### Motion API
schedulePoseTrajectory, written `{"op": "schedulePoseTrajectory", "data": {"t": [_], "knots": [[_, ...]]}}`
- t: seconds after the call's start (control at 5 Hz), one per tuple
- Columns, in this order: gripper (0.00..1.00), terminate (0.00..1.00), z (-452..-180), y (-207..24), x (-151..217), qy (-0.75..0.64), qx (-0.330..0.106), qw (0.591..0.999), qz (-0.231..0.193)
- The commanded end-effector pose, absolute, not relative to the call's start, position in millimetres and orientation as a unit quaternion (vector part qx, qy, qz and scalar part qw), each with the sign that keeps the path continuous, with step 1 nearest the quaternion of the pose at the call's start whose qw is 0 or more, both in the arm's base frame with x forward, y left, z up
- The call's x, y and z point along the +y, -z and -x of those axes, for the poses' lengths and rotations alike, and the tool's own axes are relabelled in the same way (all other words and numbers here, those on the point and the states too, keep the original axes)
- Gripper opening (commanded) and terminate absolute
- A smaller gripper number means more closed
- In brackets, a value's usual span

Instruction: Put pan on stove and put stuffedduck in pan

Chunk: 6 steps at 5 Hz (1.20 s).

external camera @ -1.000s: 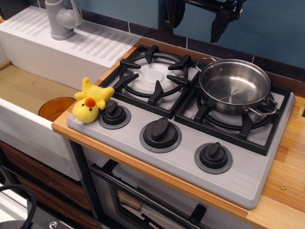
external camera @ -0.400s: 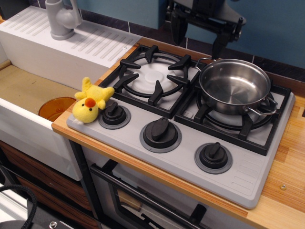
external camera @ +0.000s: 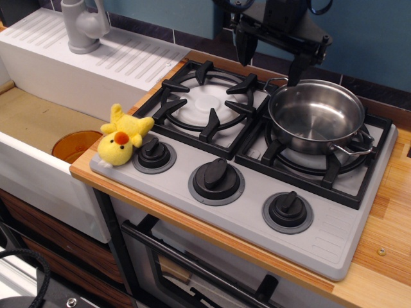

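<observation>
Well, a pale wooden counter (external camera: 385, 212) with a striped grain runs from the lower right of the frame toward the centre left, and a teal wall (external camera: 366, 38) with a dark tiled strip at its foot fills the top. At the upper left sits a white ribbed draining board (external camera: 115, 51) with a stubby grey tap (external camera: 82, 25), and below it a beige sink basin (external camera: 35, 122) with an orange translucent disc (external camera: 74, 144) lying in it. An oven door with a dark bar handle (external camera: 192, 263) shows under the counter's edge.

Set into the counter is the grey plastic toy stove (external camera: 334, 237), matte and smooth, with two black cast grates over white burner discs and three black ribbed knobs in grey rings along its front. The small shiny stainless-steel pan (external camera: 314, 115), round with thin wire loop handles, stands on the right grate at the right of the frame, empty and mirror-bright inside. The fuzzy yellow stuffedduck (external camera: 122, 138) with an orange beak rests at the stove's left front corner, just beside the leftmost knob and well apart from the pan.

At the top centre hangs the black robot arm's claw (external camera: 273, 61), pointing downward, its two dark fingers (external camera: 244, 46) spread wide with nothing between them; one finger is above the left grate's back edge, the other close to the pan's far rim.
</observation>
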<state>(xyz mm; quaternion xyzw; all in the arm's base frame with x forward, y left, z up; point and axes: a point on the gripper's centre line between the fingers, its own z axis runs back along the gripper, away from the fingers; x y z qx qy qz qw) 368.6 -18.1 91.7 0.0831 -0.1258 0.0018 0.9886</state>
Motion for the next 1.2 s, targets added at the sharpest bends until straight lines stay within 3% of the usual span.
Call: {"op": "schedulePoseTrajectory", "data": {"t": [0.0,0.4,0.8,1.0], "knots": [[1.00,0.00,-353.1,-92.2,-19.0,-0.018,-0.140,0.986,-0.084],[1.00,0.00,-345.1,-77.2,-29.5,-0.029,-0.152,0.984,-0.089],[1.00,0.00,-361.2,-62.7,-29.7,0.001,-0.170,0.983,-0.071],[0.00,0.00,-371.8,-58.3,-25.5,0.005,-0.177,0.982,-0.064]]}}
